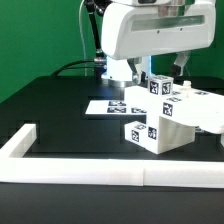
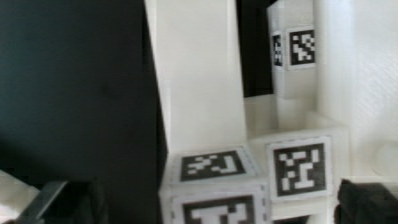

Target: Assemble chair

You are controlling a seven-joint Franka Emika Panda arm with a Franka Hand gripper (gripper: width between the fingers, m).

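The chair is a chunky white assembly of blocky parts with black-and-white tags, standing on the black table at the exterior view's right. My gripper hangs just over its top, under the big white hand. In the wrist view a long white bar runs away from me, with tagged cube ends between my fingers. The gripper is open. One dark finger stands apart from the cube. The other finger is close beside it. I hold nothing.
The marker board lies flat on the table behind the chair. A long low white border rail runs along the table's near edge and turns up at the exterior view's left. Cables hang behind the arm.
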